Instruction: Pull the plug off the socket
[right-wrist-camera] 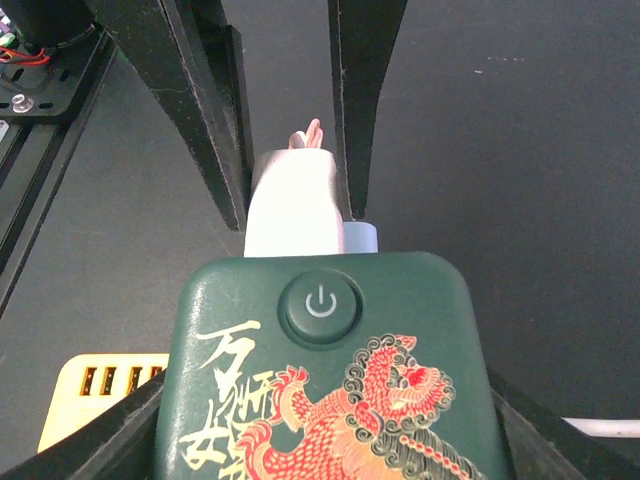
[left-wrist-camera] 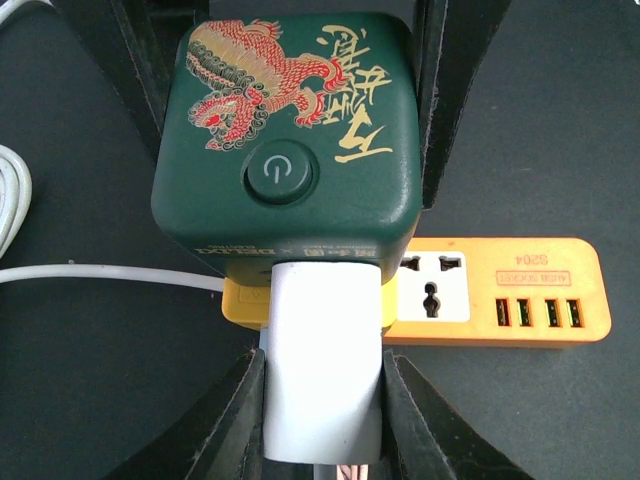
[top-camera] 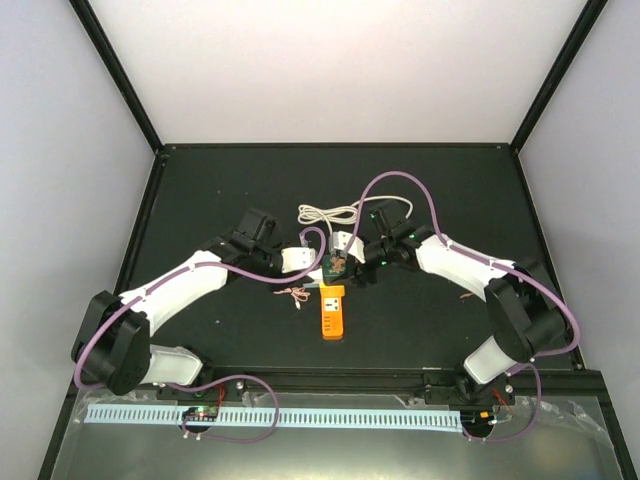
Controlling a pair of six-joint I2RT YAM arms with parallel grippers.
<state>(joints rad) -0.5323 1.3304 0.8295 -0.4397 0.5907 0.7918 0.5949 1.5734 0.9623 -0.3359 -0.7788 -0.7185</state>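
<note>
In the left wrist view the white plug (left-wrist-camera: 320, 310) butts against the near side of a dark green cube (left-wrist-camera: 290, 130) with a red dragon on top. Both sit over the left end of the orange socket (left-wrist-camera: 520, 280), seen lengthwise in the top view as the orange socket (top-camera: 333, 312). My left gripper (left-wrist-camera: 322, 365) is shut on the plug, with a finger pressed on each side. The socket's thin cord (left-wrist-camera: 100, 272) runs off to the left. My right gripper (right-wrist-camera: 328, 385) is shut on the green cube (right-wrist-camera: 325, 380) from the opposite side. The plug (right-wrist-camera: 290, 215) shows beyond the cube.
The cord lies coiled (top-camera: 330, 212) behind the grippers. Small reddish scraps (top-camera: 295, 293) lie left of the socket, with more scraps (top-camera: 465, 297) near the right arm. A white perforated strip (top-camera: 300, 415) runs along the front edge. Black frame posts (top-camera: 120, 70) stand at the mat's back corners.
</note>
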